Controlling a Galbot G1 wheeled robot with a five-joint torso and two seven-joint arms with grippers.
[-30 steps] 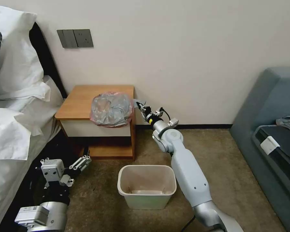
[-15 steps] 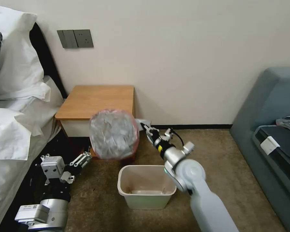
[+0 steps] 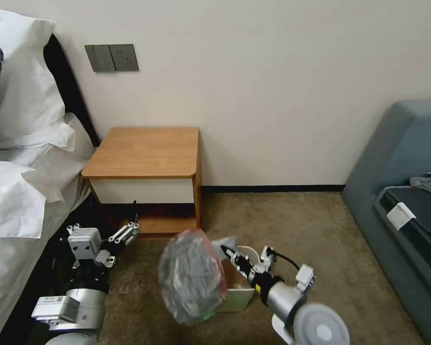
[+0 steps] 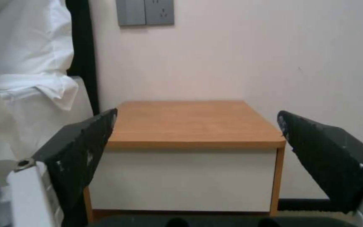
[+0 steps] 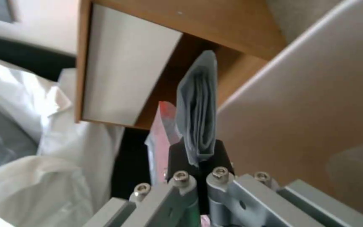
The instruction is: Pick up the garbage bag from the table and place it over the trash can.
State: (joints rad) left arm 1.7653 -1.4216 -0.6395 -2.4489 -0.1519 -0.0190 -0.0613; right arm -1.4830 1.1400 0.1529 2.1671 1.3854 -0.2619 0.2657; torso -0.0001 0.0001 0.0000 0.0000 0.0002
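Observation:
The garbage bag (image 3: 191, 278), wrinkly grey plastic with a pink-red rim, hangs low over the front left part of the trash can (image 3: 237, 299) and hides most of it. My right gripper (image 3: 227, 251) is shut on a folded edge of the bag (image 5: 198, 126) just above the cream bin wall (image 5: 307, 110). The table (image 3: 143, 153) stands behind, its wooden top bare. My left gripper (image 3: 124, 235) waits open higher than the table top, to the left of the bin and in front of the table; its wrist view faces the table (image 4: 194, 123).
The bed with white pillows (image 3: 19, 143) runs along the left, close to my left arm. A grey-blue sofa (image 3: 402, 191) stands at the right. Brown carpet (image 3: 297, 225) lies open between bin and sofa. Wall sockets (image 3: 111, 57) sit above the table.
My right gripper has carried the bag off the table top, down and toward me, until it hangs over the bin. My left gripper has barely shifted.

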